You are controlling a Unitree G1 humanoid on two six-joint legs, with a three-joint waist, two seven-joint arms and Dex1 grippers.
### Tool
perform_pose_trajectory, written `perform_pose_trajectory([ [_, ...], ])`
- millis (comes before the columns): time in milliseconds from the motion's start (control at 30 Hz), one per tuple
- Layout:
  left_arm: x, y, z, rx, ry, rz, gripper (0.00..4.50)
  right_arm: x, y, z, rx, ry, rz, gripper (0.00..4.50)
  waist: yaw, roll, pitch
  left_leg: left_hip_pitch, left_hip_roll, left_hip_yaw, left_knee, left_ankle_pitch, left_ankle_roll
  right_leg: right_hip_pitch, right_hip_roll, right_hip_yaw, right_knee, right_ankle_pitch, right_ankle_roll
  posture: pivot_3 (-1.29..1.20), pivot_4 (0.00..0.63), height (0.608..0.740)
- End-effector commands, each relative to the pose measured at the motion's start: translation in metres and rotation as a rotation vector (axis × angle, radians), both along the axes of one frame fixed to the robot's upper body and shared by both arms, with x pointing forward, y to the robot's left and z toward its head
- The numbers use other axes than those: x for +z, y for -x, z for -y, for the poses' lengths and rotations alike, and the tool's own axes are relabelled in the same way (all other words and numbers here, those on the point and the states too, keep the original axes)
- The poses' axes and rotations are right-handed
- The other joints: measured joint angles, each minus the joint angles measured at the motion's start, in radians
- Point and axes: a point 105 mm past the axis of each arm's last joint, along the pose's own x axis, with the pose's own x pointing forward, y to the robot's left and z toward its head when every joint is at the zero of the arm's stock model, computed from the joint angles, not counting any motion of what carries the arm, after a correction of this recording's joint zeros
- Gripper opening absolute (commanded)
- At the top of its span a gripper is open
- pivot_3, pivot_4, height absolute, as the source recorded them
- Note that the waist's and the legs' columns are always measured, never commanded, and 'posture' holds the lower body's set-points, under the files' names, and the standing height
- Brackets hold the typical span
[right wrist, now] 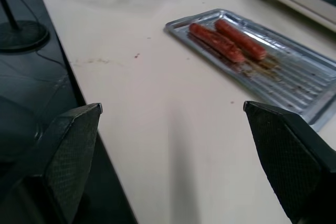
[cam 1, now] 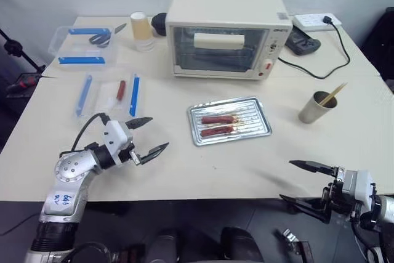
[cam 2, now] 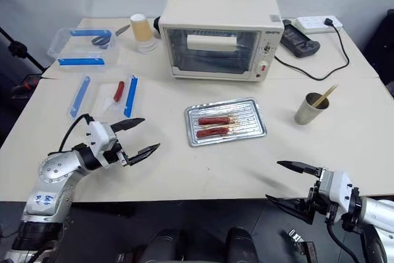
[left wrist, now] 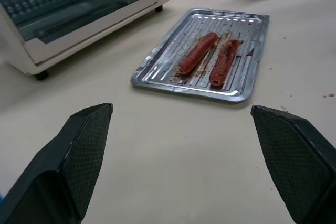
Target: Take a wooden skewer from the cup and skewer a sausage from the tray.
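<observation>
A shiny silver tray (cam 1: 260,114) lies mid-table with two reddish-brown sausages (cam 1: 218,119) side by side in it. To its right stands the grey metal cup (cam 1: 313,109), and a thin wooden skewer (cam 1: 332,95) leans out of it. My left gripper (cam 1: 148,135) hovers open over the table left of the tray, fingers pointing toward it, nothing between them. At the table's near right edge my right gripper (cam 1: 301,182) is open and empty, well short of the cup. Both wrist views look at the tray (left wrist: 247,66) (right wrist: 310,98) between spread fingers.
A white toaster oven (cam 1: 225,34) stands behind the tray, its cable (cam 1: 320,72) running past the cup to a power strip (cam 1: 316,21). Clear plastic boxes with blue clips (cam 1: 83,44), a reddish sausage (cam 1: 120,90) and a paper cup (cam 1: 141,29) sit at the left.
</observation>
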Motion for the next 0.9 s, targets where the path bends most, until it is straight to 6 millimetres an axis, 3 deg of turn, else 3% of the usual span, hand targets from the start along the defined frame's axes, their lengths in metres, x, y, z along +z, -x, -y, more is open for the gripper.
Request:
perform_pose_trajectory([
  [33,0.012,-0.001,0.002,-0.014,0.021,0.045,4.47,0.011,-0.002,0.004,-0.055,-0.029,0.063,4.50,0.005,0.000,0.000,0.000,0.000,0.000,0.000,0.000,0.000,0.000,0.000,0.000,0.000,0.000,0.000,0.00,0.150,0.740],
  [133,0.020,0.004,0.004,-0.058,0.080,0.027,4.47,0.018,-0.008,0.016,-0.122,-0.025,0.097,4.50,0.010,0.000,0.000,-0.001,0.000,0.001,0.000,0.000,0.000,-0.001,0.000,0.000,0.000,0.000,0.000,0.00,0.150,0.740],
  [233,0.028,0.025,0.013,-0.245,0.102,-0.021,4.47,0.039,-0.016,0.046,-0.237,-0.016,0.141,4.50,0.011,0.000,0.000,-0.001,-0.001,0.002,0.001,0.000,0.000,0.000,-0.001,0.000,-0.001,0.000,0.000,0.00,0.150,0.740],
  [333,0.031,0.034,0.018,-0.305,0.078,-0.038,4.47,0.057,-0.020,0.069,-0.306,-0.017,0.148,4.50,0.011,0.000,0.000,-0.001,0.000,0.003,0.001,0.000,0.000,0.000,-0.001,0.000,-0.001,0.000,0.000,0.00,0.150,0.740],
  [400,0.032,0.042,0.023,-0.360,0.076,-0.057,4.47,0.066,-0.017,0.080,-0.278,0.007,0.029,4.50,0.010,0.000,0.000,0.000,0.000,0.006,0.001,0.000,0.000,0.000,0.000,0.000,-0.001,0.000,0.000,0.00,0.150,0.740],
  [500,0.034,0.049,0.031,-0.398,0.093,-0.068,4.47,0.085,-0.023,0.100,-0.309,0.061,-0.006,4.50,0.009,0.000,0.000,-0.001,0.000,0.007,0.001,0.000,0.001,0.000,-0.001,0.001,-0.002,0.000,0.000,0.00,0.150,0.740],
  [600,0.036,0.051,0.040,-0.408,0.139,-0.080,4.47,0.102,-0.045,0.125,-0.395,0.067,-0.124,4.50,0.005,0.001,0.000,0.000,0.000,0.008,0.001,0.000,0.001,0.001,0.000,0.002,-0.002,0.000,0.000,0.00,0.150,0.740],
  [700,0.036,0.053,0.046,-0.419,0.159,-0.097,4.47,0.118,-0.073,0.131,-0.429,0.079,-0.104,4.50,-0.003,0.001,0.000,0.000,0.001,0.009,0.001,0.000,0.001,0.000,0.000,0.002,-0.001,0.000,-0.001,0.00,0.150,0.740],
  [900,0.037,0.051,0.049,-0.400,0.150,-0.088,4.47,0.114,-0.118,0.139,-0.481,0.134,-0.146,4.50,-0.015,0.002,0.000,-0.003,0.000,0.009,0.000,0.000,0.001,-0.003,0.000,0.001,-0.003,0.000,-0.001,0.00,0.150,0.740],
])
